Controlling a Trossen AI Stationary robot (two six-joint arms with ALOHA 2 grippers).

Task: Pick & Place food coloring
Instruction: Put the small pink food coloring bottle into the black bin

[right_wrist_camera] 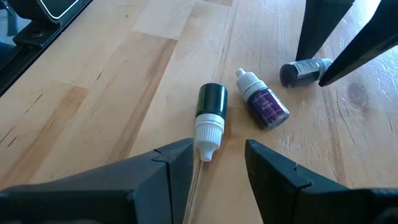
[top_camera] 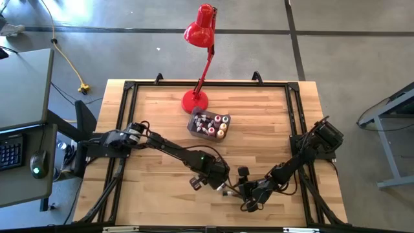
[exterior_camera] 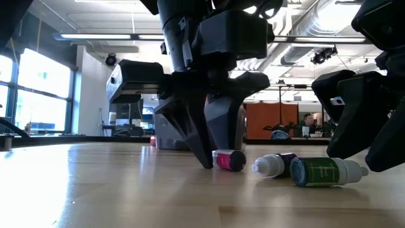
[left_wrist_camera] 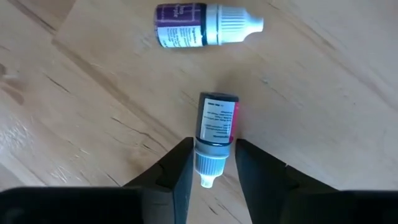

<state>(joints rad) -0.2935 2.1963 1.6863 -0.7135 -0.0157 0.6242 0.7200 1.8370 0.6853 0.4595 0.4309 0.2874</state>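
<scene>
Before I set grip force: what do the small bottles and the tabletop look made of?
The small pink-labelled squeeze bottle between the left pincer fingers looks like soft translucent plastic: glossy paper label, ribbed white cap. The pale wooden tabletop looks like jointed butcher-block planks with visible grain and a light sheen.

Wooden table [top_camera: 162,129] under tub [top_camera: 208,123], lamp [top_camera: 195,100], bottles [right_wrist_camera: 264,104].
</scene>
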